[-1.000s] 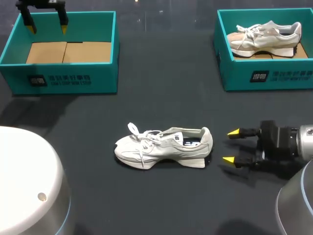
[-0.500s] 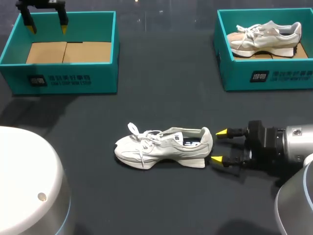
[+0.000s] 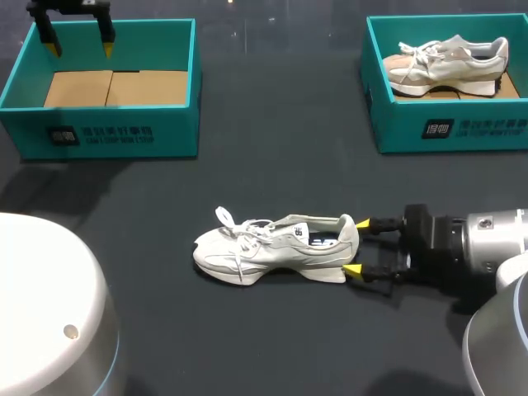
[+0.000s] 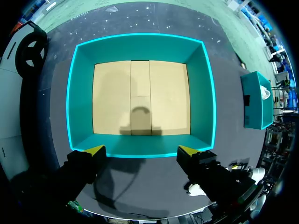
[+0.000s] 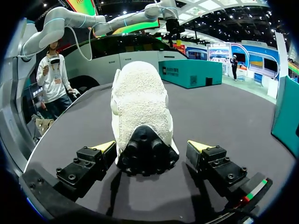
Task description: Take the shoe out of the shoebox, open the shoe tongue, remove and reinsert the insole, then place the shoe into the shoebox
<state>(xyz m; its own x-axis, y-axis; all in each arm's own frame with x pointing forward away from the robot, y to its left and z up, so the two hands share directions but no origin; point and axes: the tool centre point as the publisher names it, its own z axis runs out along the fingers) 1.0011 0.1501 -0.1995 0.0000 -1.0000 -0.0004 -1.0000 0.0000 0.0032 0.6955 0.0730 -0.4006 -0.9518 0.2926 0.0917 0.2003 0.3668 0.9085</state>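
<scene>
- The shoe [image 3: 276,249], a pale lace-up trainer, lies on its sole near the middle of the dark table [image 3: 272,165]. Its toe points to 9 o'clock and its heel to 3 o'clock. It is outside both boxes.
- The right gripper [image 3: 356,246] comes in low from 3 o'clock of the shoe. Its two yellow-tipped fingers are spread wide, one on either side of the heel.
- From the right wrist, the heel sits between the fingers of the right gripper [image 5: 152,145]. One finger looks right up against it, and a sliver of table shows between the heel and the other. It straddles the heel without clamping it.
- The left gripper [image 3: 80,49] hangs at about 10 o'clock of the table, over the far edge of the left shoebox [image 3: 107,124]. Its fingers are wide apart and hold nothing.
- From the left wrist, the left gripper [image 4: 141,150] looks straight down into the teal box [image 4: 140,46], which shows only its cardboard floor.
- The right shoebox [image 3: 450,128] stands at about 2 o'clock of the table, well apart from the grippers. A second trainer [image 3: 445,64] lies inside it, toe towards 9 o'clock.
</scene>
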